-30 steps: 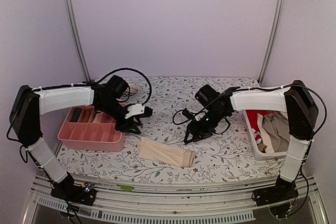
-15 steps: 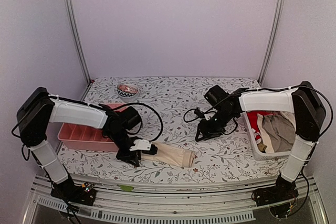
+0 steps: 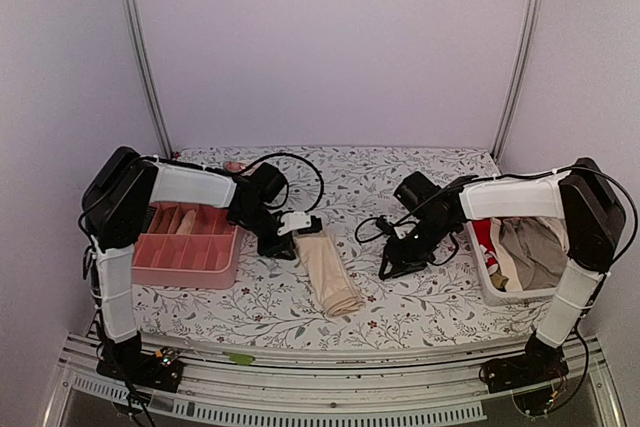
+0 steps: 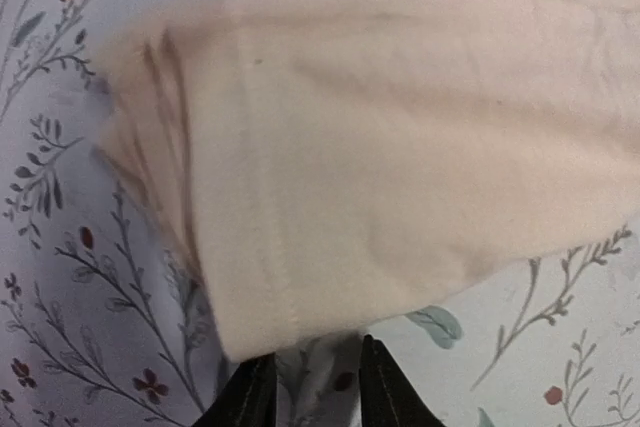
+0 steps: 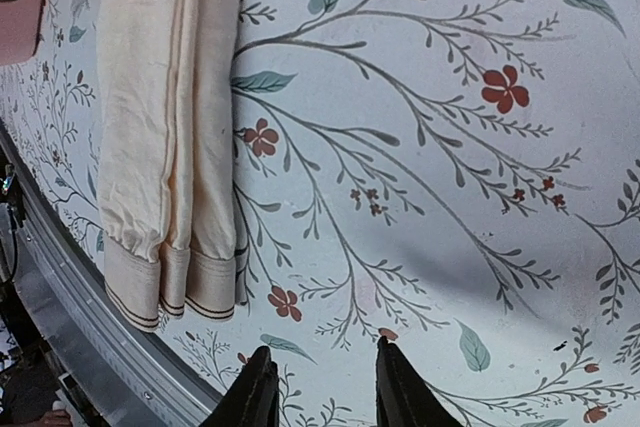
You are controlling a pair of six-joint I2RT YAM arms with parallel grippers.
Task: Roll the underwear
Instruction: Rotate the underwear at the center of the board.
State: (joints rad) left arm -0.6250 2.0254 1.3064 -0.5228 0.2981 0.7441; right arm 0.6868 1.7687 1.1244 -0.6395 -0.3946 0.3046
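One piece of underwear (image 3: 330, 272), beige cloth folded into a long strip, lies on the flowered table and runs from back left to front right. My left gripper (image 3: 291, 238) sits at the strip's far end. In the left wrist view the underwear (image 4: 400, 147) covers the upper part of the frame, its edge just ahead of my left gripper (image 4: 315, 392), whose jaws stand slightly apart over bare tablecloth. My right gripper (image 3: 390, 265) hovers to the right of the strip, apart from it. In the right wrist view the underwear (image 5: 170, 127) lies at upper left, its banded hem toward the table's front, and my right gripper (image 5: 322, 387) is open and holds nothing.
A pink divided tray (image 3: 185, 257) stands at the left, close to the left arm. A white bin (image 3: 487, 282) with several garments, red and beige, stands at the right edge. A small bowl (image 3: 235, 165) sits at the back left. The metal front rail (image 5: 60, 337) runs just beyond the hem.
The left gripper has swung from the front toward the back, and the strip has turned from lying crosswise to lying lengthwise. The right gripper has shifted slightly right. Both jaws have narrowed.
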